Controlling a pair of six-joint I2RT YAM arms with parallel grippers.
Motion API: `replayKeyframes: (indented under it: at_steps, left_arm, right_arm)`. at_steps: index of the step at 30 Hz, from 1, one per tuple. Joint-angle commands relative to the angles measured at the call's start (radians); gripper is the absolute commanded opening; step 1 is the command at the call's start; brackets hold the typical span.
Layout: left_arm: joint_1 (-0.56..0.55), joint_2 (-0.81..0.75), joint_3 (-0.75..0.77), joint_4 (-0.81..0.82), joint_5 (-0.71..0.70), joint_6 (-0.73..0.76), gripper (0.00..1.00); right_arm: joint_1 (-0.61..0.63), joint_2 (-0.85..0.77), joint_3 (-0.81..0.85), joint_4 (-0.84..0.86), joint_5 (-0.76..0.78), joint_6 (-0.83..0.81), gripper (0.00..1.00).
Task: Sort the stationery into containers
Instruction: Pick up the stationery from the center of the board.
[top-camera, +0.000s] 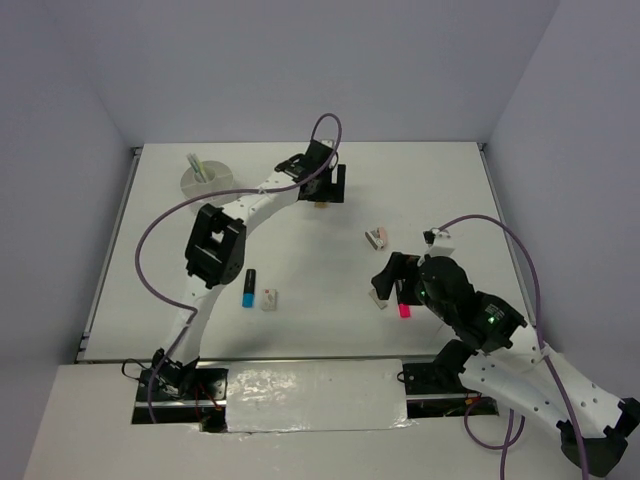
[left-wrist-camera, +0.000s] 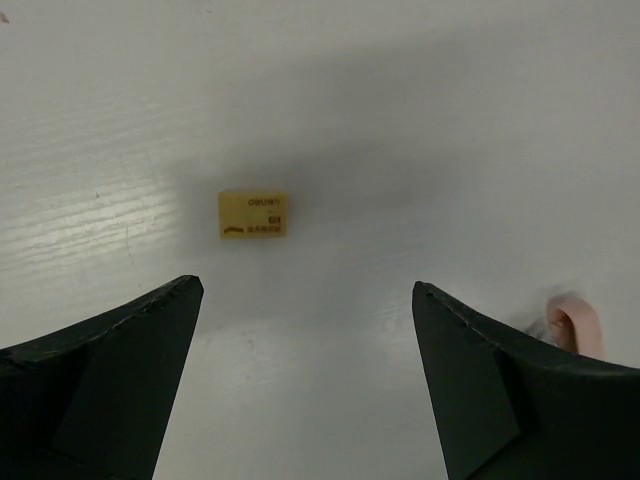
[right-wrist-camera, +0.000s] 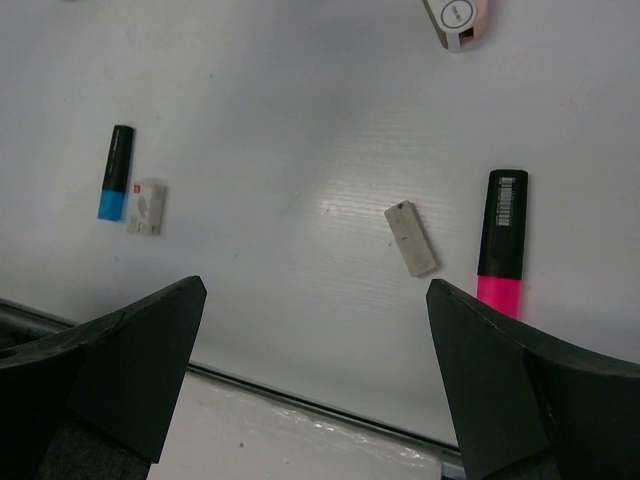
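The round white cup (top-camera: 205, 178) stands at the far left with a thin stick and a grey pen upright in it. My left gripper (top-camera: 324, 193) is open and empty, hovering over a tan eraser (left-wrist-camera: 252, 215), which lies ahead of the fingertips (left-wrist-camera: 190, 290). My right gripper (top-camera: 388, 276) is open and empty above a grey eraser (right-wrist-camera: 411, 238) and a pink highlighter (right-wrist-camera: 501, 243). A blue-and-black marker (right-wrist-camera: 115, 172) and a white eraser (right-wrist-camera: 147, 207) lie side by side left of centre.
A small white-and-pink item (top-camera: 377, 238) lies between the two grippers; it also shows in the right wrist view (right-wrist-camera: 457, 20). The table's near edge with a metal rail (right-wrist-camera: 300, 400) runs under my right gripper. Grey walls enclose the table.
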Motion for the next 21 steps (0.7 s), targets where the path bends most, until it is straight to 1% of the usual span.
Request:
replayKeyframes:
  at_steps: [1,3,5,6,9,13,15,16,18,21]
  left_arm:
    - [0.008,0.062,0.096,-0.025,-0.079,-0.014,0.99]
    - [0.008,0.098,0.123,-0.025,-0.139,-0.007,0.99]
    - [0.006,0.096,0.094,0.026,-0.164,0.011,0.99]
    - [0.002,0.09,0.061,0.087,-0.165,0.025,0.99]
    - [0.002,0.115,0.077,0.102,-0.175,0.038,0.99]
    - [-0.001,0.178,0.136,0.077,-0.164,0.065,0.94]
    - [0.0,0.191,0.13,0.08,-0.165,0.071,0.91]
    - [0.0,0.194,0.123,0.079,-0.167,0.074,0.88]
    - [-0.001,0.199,0.113,0.086,-0.158,0.077,0.86]
    - [0.0,0.21,0.114,0.077,-0.152,0.078,0.79]
  right_arm:
    - [-0.002,0.011,-0.002,0.001,-0.043,-0.039,1.0]
    - [-0.002,0.013,-0.002,0.008,-0.054,-0.054,1.0]
    - [-0.002,0.002,-0.014,0.04,-0.083,-0.068,1.0]
    - [-0.002,-0.002,-0.023,0.048,-0.089,-0.073,1.0]
    - [-0.003,-0.004,-0.028,0.062,-0.091,-0.079,1.0]
    - [-0.002,0.005,-0.02,0.071,-0.092,-0.087,1.0]
    - [-0.002,0.011,-0.009,0.079,-0.094,-0.094,1.0]
    - [-0.002,0.019,-0.006,0.079,-0.091,-0.099,1.0]
    - [-0.003,0.027,0.0,0.085,-0.092,-0.104,1.0]
    - [-0.003,0.036,0.009,0.093,-0.097,-0.111,1.0]
